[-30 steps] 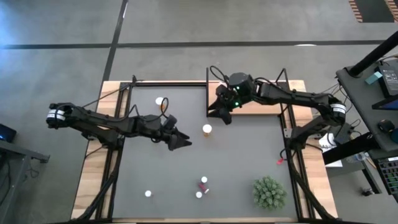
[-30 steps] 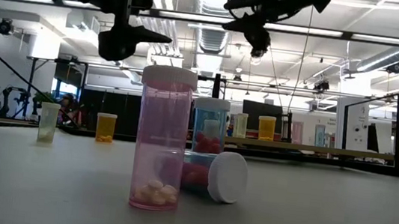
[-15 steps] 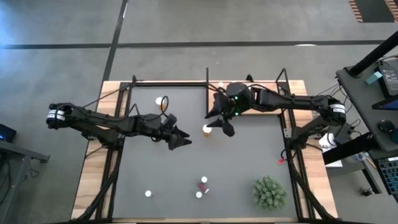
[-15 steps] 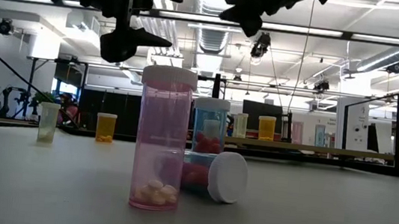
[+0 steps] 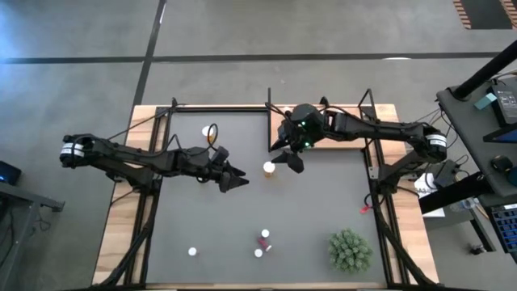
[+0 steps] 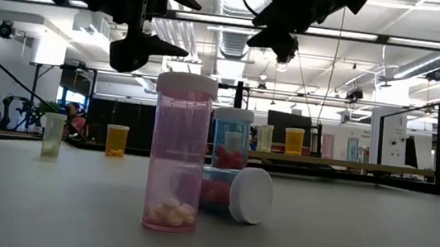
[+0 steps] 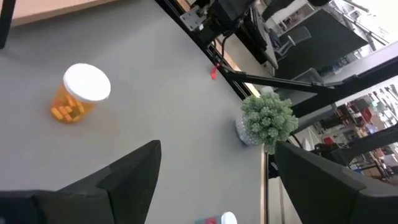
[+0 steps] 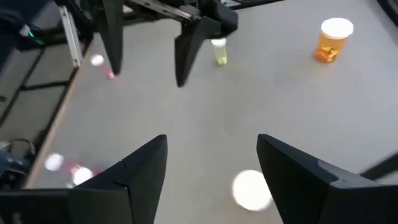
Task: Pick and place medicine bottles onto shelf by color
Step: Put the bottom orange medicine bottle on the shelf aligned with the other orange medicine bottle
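High view: seven bottles (image 5: 269, 167) on mat; left claw (image 5: 234, 179) spread, right claw (image 5: 285, 155) spread.

An orange bottle (image 5: 269, 168) with a white cap stands upright mid-mat. Another orange bottle (image 5: 208, 132) stands near the mat's far left corner. At the near edge, a pink bottle (image 6: 178, 152) stands upright beside a bottle lying on its side (image 6: 233, 193). The wooden shelf (image 5: 343, 139) seems to carry more bottles, too small to count.
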